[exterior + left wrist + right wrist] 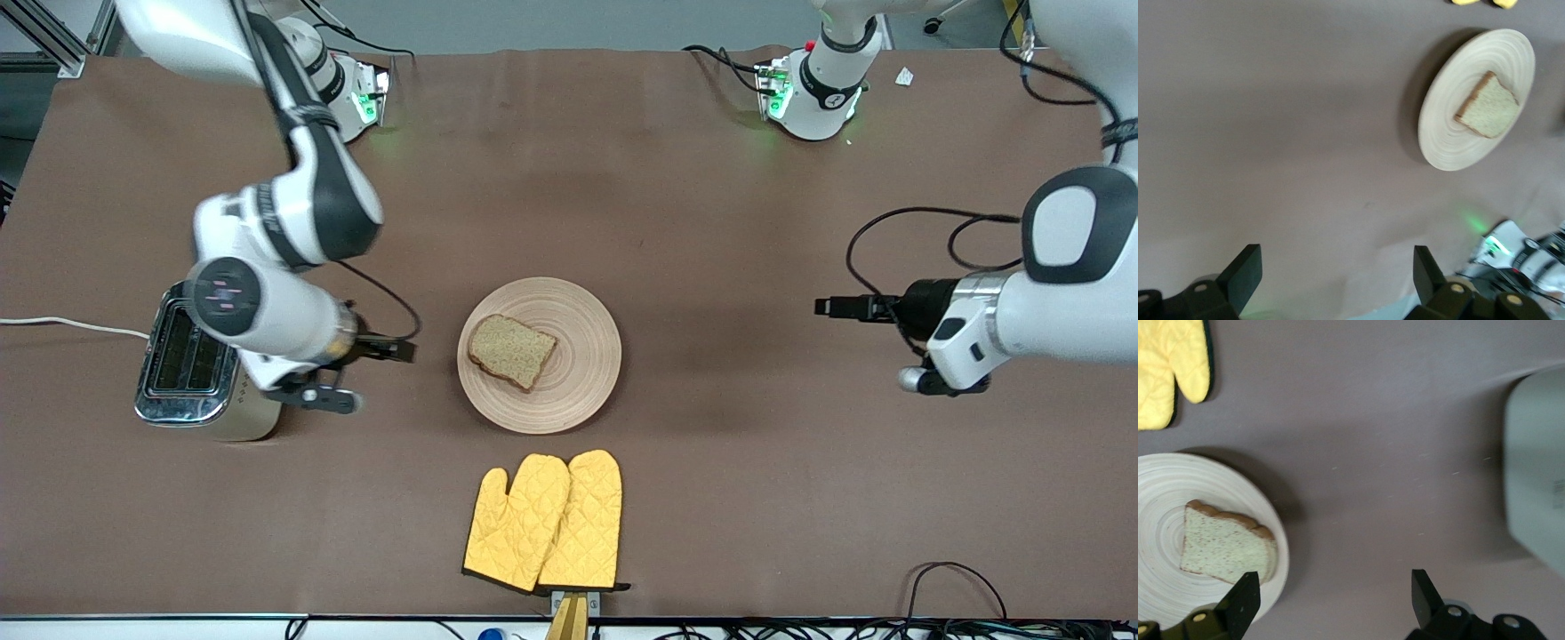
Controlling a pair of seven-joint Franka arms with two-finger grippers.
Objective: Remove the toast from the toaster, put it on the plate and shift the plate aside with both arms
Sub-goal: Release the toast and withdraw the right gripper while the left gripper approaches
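**Toast on the plate, both grippers apart from it**

One brown table (676, 196) carries everything. Two white arms reach over it. The right arm (284, 204) comes down toward the toaster end, and its right gripper (360, 373) hangs over the table between the toaster and the plate, fingers (1241, 603) spread wide with nothing between them. The left arm (1067, 293) hangs over its own end of the table; the left gripper (836, 307) points toward the plate from well apart, fingers (1245, 273) likewise wide and holding nothing.

One silver toaster (191, 369) with two slots stands at the right arm's end, partly under that arm.

One round wooden plate (582, 382) lies flat near the middle of the table.

Two yellow oven mitts (547, 524) lie side by side, overlapping, nearer the front camera than the plate.

One slice of toast (511, 351) lies flat on the plate, toward the toaster side of it.
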